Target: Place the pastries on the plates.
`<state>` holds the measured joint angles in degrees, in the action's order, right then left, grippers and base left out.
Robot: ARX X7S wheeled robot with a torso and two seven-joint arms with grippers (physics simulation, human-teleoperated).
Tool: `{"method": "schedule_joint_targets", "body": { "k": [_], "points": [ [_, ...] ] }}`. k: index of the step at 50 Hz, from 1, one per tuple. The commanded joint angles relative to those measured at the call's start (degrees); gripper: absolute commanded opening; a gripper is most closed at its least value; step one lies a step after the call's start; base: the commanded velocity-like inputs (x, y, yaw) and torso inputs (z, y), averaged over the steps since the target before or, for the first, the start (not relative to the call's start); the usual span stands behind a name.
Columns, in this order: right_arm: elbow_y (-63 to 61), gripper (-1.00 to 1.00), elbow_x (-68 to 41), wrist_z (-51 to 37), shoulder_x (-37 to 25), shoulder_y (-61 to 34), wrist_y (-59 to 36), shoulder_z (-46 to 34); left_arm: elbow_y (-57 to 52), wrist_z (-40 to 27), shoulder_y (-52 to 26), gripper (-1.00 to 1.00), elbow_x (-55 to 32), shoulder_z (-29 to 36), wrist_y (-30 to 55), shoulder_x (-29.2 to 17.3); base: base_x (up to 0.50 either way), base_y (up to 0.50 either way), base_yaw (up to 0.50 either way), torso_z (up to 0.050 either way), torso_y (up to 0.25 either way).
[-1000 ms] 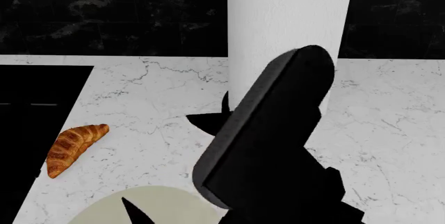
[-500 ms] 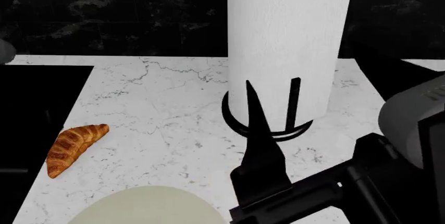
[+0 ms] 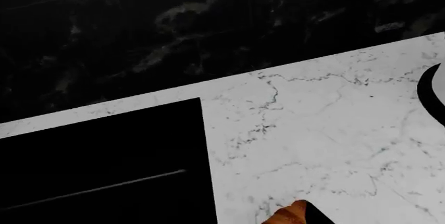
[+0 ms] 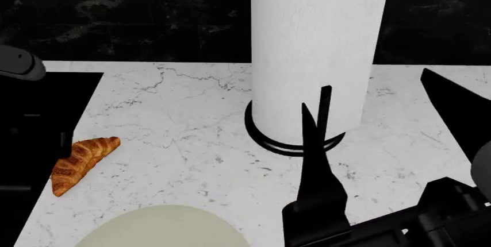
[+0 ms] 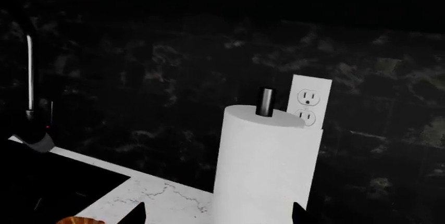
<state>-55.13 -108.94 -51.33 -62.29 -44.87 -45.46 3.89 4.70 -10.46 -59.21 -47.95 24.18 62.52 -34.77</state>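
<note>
Head view: task not started as far as visible. One croissant [image 4: 82, 163] lies bare on the table [image 4: 184, 120] at about 9 o'clock, just beside the edge of the black inset [image 4: 31, 143]. Beige plate [image 4: 165, 227] sits at 6–7 o'clock, empty on the part showing, near the croissant but apart from it. Second croissant and the patterned plate are out of frame, so status there unknown.

Right gripper [image 4: 383, 143] is low at 4–5 o'clock, jaws spread wide, nothing between them; one finger [image 4: 314, 161] points up in front of the paper-towel roll [image 4: 314, 46]. Left gripper: only a grey arm part [image 4: 19, 63] at 10 o'clock, and the left wrist view shows just a dark sliver next to the croissant [image 3: 288, 214], so can't tell whether it's open or closed.

Obstacles: the roll on its black ring base [image 4: 265, 135] stands at 12–1 o'clock, well clear of the croissant-to-plate path. Right wrist view adds a wall outlet [image 5: 309, 101] and a faucet [image 5: 29, 78] behind; neither interferes.
</note>
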Motion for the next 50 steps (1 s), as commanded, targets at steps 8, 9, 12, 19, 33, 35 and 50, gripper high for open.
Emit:
{"method": "schedule_joint_targets", "body": {
  "k": [8, 9, 12, 19, 33, 35, 50],
  "points": [
    [-0.2, 1.0, -1.4, -0.2, -0.3, -0.1, 0.3, 0.1, 6.8, 3.8, -0.8, 1.0, 4.4, 6.3, -3.2, 2.9, 0.0, 0.0, 0.0, 0.0, 0.0],
    [-0.1, 1.0, -1.6, -0.4, -0.3, -0.7, 0.2, -0.4, 7.2, 4.0, -0.6, 1.0, 4.7, 6.6, -3.5, 3.1, 0.0, 0.0, 0.0, 0.0, 0.0],
    [0.0, 1.0, -1.9, -0.7, -0.2, -1.3, 0.2, -0.7, 7.6, 4.1, -0.2, 1.0, 4.8, 7.0, -3.7, 3.4, 0.0, 0.0, 0.0, 0.0, 0.0],
    [-0.3, 1.0, -2.8, -1.2, -0.6, -1.5, 0.4, -0.5, 5.8, 3.8, 1.9, 1.0, 4.2, 7.7, -3.1, 3.4, 0.0, 0.0, 0.0, 0.0, 0.0],
    [-0.8, 1.0, -5.4, -2.5, -1.2, -3.1, 1.2, -0.9, 5.6, 3.4, 3.5, 1.0, 4.0, 8.2, -2.9, 3.2, 0.0, 0.0, 0.0, 0.0, 0.0],
    [-0.9, 1.0, -5.5, -2.6, -1.2, -3.0, 1.3, -0.9, 6.2, 3.3, 3.2, 1.0, 4.1, 8.1, -2.9, 3.4, 0.0, 0.0, 0.0, 0.0, 0.0],
    [-2.1, 1.0, -7.3, -3.5, -1.9, -0.9, 2.4, 1.7, 9.0, 4.3, 3.0, 1.0, 6.2, 10.3, -4.9, 4.5, 0.0, 0.0, 0.0, 0.0, 0.0]
  ]
}}
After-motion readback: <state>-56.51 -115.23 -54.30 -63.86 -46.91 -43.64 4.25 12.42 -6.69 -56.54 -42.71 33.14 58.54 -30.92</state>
